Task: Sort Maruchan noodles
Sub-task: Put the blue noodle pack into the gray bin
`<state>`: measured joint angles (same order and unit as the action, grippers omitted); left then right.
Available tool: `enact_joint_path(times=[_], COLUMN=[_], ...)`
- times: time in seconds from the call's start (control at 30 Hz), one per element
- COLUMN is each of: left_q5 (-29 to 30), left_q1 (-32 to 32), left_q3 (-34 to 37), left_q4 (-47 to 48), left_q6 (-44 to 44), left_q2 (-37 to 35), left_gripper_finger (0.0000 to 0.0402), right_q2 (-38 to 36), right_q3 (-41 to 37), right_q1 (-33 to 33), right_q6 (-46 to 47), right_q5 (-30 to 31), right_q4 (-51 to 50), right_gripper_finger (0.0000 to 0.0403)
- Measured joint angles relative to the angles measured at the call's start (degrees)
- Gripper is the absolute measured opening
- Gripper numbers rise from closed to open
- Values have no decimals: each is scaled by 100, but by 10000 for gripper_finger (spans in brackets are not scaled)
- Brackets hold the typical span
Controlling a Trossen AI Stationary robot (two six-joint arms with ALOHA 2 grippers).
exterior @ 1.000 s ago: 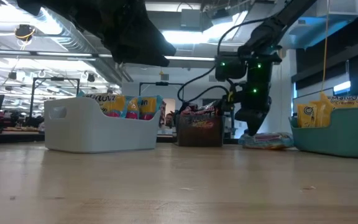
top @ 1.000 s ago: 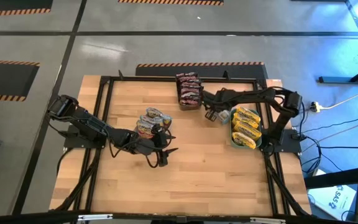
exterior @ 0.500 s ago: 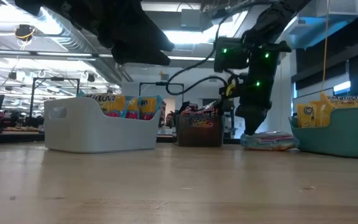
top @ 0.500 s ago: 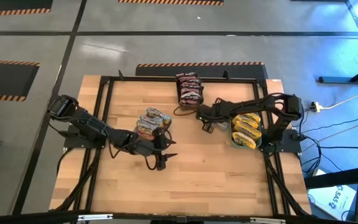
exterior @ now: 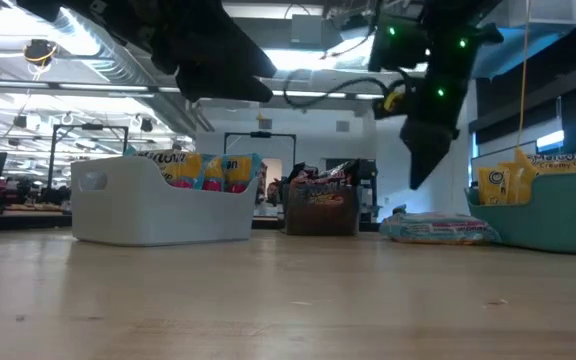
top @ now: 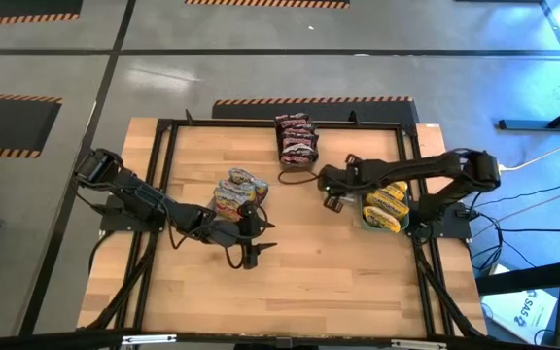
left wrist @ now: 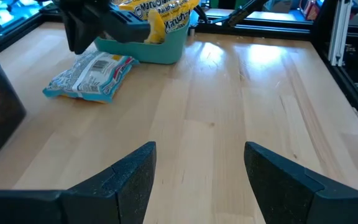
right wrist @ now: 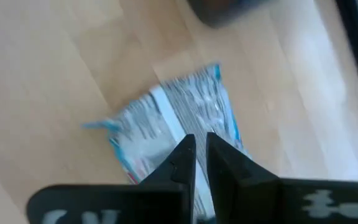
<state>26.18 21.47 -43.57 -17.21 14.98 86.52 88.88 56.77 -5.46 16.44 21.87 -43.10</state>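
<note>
Right wrist view: my right tool (right wrist: 201, 152), fingers pressed together and holding nothing, hangs directly above the silver-white noodle packet (right wrist: 173, 134), which lies flat on the table (left wrist: 229, 112) just beside the teal bin (left wrist: 160, 46) of yellow packets. Its long axis runs roughly in line with the fingers, so I judge the wrist must turn before closing across it. My left tool (left wrist: 197, 174), spread and empty, waits well apart; the right arm is nearer.
</note>
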Motion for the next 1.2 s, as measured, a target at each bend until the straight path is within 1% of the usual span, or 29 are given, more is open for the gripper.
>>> enact_joint_path(times=[0.1,0.17,0.23,0.27,0.33,0.43,0.6,0.83,0.9,1.03,1.2], left_q5=[-10,-14,-15,-16,-16,-16,-15,-16,-16,-12,-25], left_q1=[0,0,-2,-2,-2,-2,-23,-20,-20,-20,-87], left_q3=[0,0,0,0,0,0,0,0,0,0,-16], left_q4=[0,0,0,0,0,0,-41,-52,-88,-347,-881], left_q6=[0,0,-8,-13,-9,-13,-13,-13,-11,-13,-88], left_q2=[0,0,0,0,0,0,0,0,0,26,145], left_gripper_finger=[238,238,238,238,238,238,238,238,238,238,238], right_q2=[-66,-59,-25,-9,-24,-39,-22,-9,-88,-509,-1096], right_q3=[-274,-527,-768,-879,-1053,-1182,-1174,-1187,-1176,-1178,-1542], right_q1=[-254,-430,-557,-607,-699,-650,-206,464,663,1117,1542], right_q6=[29,29,18,5,-5,37,167,440,436,440,713], right_q5=[-197,-213,-327,-482,-670,-937,-1412,-2312,-2355,-2233,-1938], right_q4=[-3,148,708,955,1227,1695,2111,3032,3088,3110,3094], right_gripper_finger=[24,24,24,24,24,24,24,24,24,24,24])
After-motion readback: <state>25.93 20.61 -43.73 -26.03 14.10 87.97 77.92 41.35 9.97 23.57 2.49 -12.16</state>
